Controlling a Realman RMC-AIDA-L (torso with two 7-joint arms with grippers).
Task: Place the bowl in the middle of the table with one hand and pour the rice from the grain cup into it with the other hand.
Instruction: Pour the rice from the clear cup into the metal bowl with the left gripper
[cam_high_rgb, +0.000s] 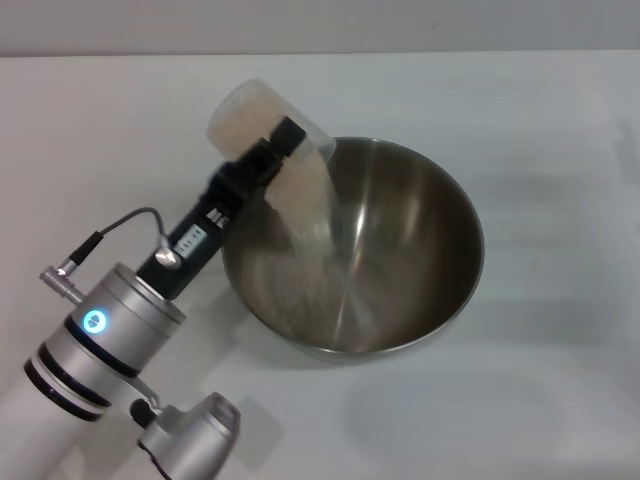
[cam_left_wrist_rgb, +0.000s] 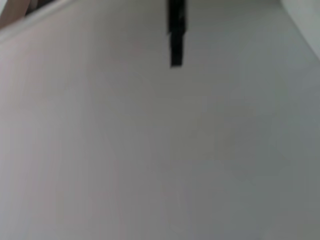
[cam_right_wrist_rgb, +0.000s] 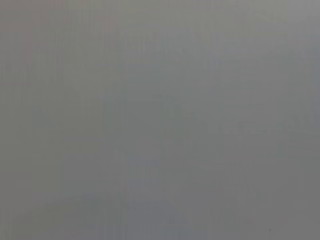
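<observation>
White tabletop (cam_high_rgb: 560, 400) fills the head view, and my left pincer (cam_high_rgb: 268, 160) reaches out over it with its fingers clamped on the grain cup (cam_high_rgb: 270, 145). I have the cup tipped well over, its mouth hanging past the far left rim of the stainless-steel mixing bowl (cam_high_rgb: 420, 230), which sits on the table just below my fingertips. Rice (cam_high_rgb: 305, 220) runs from the cup's lip in a pale stream and falls loosely into the bowl, under my pincer. Some grain sits in the raised closed end of the cup, so I judge the pour is under way but not done. To do it well I would hold the lip inside the rim line, roll the wrist slowly so that the rest slides out without scattering, and keep the cup clear of the steel. From my left wrist I see only bare table and one dark finger (cam_left_wrist_rgb: 175, 35) reaching in from the edge. My right wrist view shows flat grey and nothing else; my right pincer appears in no view, so its state I cannot tell.
</observation>
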